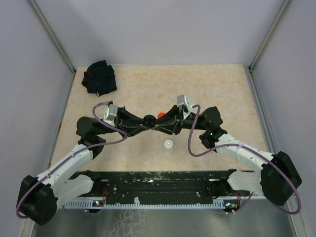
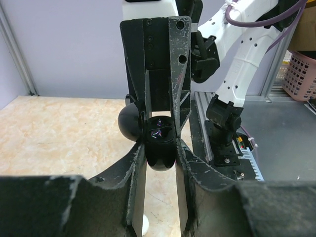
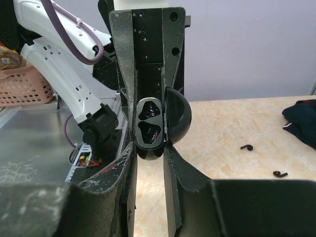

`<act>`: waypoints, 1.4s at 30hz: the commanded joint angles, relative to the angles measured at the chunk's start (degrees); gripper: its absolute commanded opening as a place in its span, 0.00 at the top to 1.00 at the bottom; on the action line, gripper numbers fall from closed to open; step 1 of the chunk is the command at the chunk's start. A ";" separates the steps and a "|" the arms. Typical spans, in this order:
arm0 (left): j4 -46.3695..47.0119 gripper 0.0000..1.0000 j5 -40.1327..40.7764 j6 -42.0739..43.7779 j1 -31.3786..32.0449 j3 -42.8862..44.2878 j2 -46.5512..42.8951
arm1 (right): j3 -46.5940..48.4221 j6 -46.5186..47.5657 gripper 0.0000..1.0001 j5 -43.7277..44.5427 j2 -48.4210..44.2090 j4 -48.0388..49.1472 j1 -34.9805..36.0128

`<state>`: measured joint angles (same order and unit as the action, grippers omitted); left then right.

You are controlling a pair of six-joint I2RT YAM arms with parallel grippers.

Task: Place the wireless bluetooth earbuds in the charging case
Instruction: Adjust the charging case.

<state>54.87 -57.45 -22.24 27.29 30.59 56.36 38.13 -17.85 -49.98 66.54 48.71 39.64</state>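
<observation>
Marbled beige tabletop [image 1: 222,98] under the rig, and nearest the bases, just below centre in the top view, a small white piece [image 1: 168,143] lies loose, well outside the case. Up at centre it's crowded: left gripper [image 2: 160,148] and right gripper [image 3: 149,144] meet nose to nose. Each is nearly closed and pinching the same glossy black charging case [image 3: 149,123], its lid [image 3: 179,116] swung open.

Trouble spot, I'd say: with both holding, neither is free to fetch an earbud. An uneven release could twist or drop the case, or knock the lid shut.

A red piece [image 1: 160,115] peeks out just behind the fingers, half hidden. Whether the two wells are filled, I can't tell; only glints show. Farther off, two tiny black curved pieces [image 3: 247,146] lie short of a black fabric bundle [image 1: 100,77], too small to identify.
</observation>
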 commanded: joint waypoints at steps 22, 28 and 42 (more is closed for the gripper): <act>-2.72 0.99 1.42 -0.59 0.00 -1.59 -3.01 | 0.78 -0.72 0.83 -1.00 -0.10 2.55 -0.35; 3.50 0.99 1.70 -3.90 0.05 -2.70 -1.71 | -0.34 -4.47 0.69 -1.34 1.78 8.31 -0.18; 13.22 0.99 1.93 -9.21 0.22 -4.00 1.04 | -1.31 -7.85 0.69 -1.18 3.59 14.95 0.35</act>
<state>64.77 -55.53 -30.37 27.29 27.07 58.08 36.36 -24.75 -50.96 70.61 58.54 39.62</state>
